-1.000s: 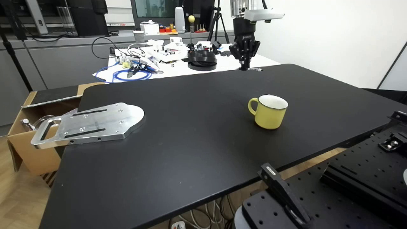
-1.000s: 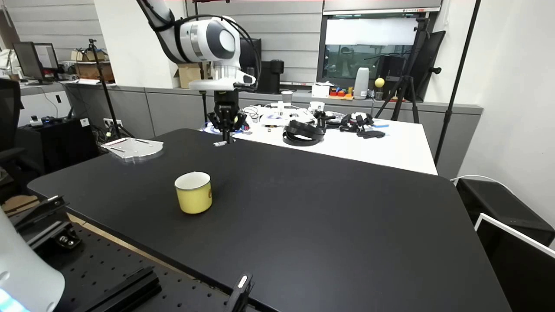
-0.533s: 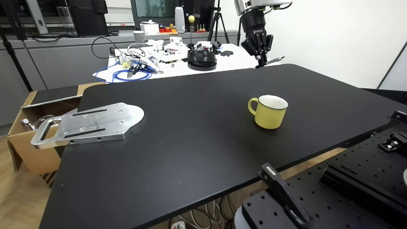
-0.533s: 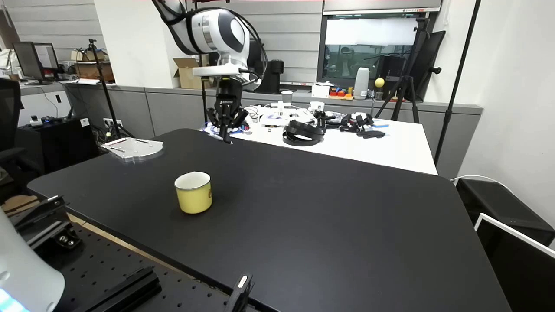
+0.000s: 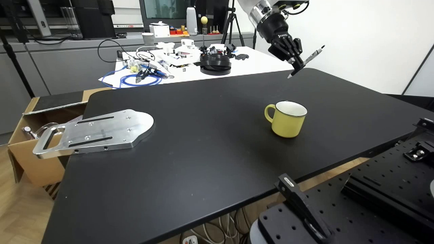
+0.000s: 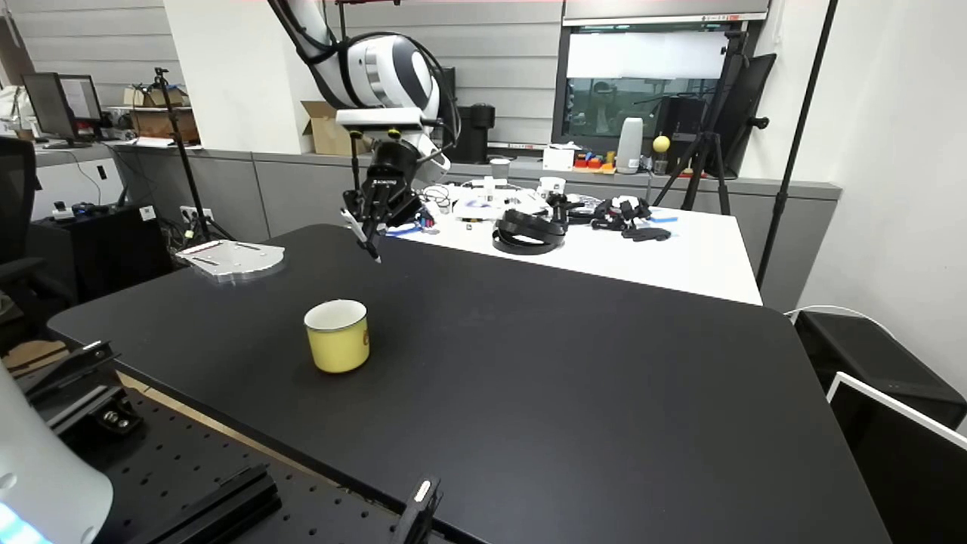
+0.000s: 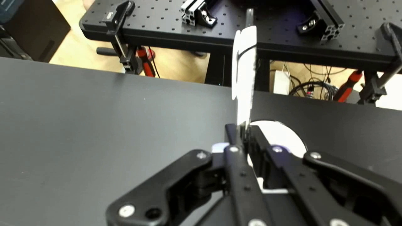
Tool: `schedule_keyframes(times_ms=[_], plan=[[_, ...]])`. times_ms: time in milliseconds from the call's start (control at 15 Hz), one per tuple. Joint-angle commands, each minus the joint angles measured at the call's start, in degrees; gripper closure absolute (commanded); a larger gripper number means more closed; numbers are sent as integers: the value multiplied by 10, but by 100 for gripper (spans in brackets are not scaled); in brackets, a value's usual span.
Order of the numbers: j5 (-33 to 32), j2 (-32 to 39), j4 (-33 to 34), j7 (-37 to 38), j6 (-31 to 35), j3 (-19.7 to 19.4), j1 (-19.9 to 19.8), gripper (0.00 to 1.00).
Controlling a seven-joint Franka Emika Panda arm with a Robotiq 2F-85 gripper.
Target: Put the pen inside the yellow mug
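Observation:
The yellow mug stands upright on the black table in both exterior views point(image 5: 287, 122) point(image 6: 339, 344). Its white inside shows partly behind the fingers in the wrist view point(image 7: 284, 135). My gripper is above the table, beyond the mug, in both exterior views point(image 5: 299, 65) point(image 6: 368, 239). It is shut on the pen point(image 5: 313, 57), which looks pale with a dark end. The pen is tilted, its lower tip poking out below the fingers. In an exterior view the pen point(image 6: 353, 224) slants beside the fingers. In the wrist view the pen point(image 7: 246, 72) extends out from between the fingertips point(image 7: 242, 135).
A silver metal plate point(image 5: 101, 130) lies at the table's edge, over a cardboard box point(image 5: 40, 162). A white table point(image 6: 642, 257) with cables and parts adjoins behind. The perforated robot base point(image 7: 163, 18) with clamps borders the near table edge.
The gripper has tilted over, turning the pen from nearly level to a steep slant. In an exterior view the gripper has moved right. The mug has not moved.

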Motion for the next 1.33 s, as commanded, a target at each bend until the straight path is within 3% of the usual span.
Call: schedule_keyframes(times_ms=[0, 600, 1267], plan=[[-18, 44, 48, -14, -70, 16, -9, 97], [-23, 89, 55, -26, -120, 35, -4, 97], [-21, 130, 55, -25, -111, 51, 2, 97]])
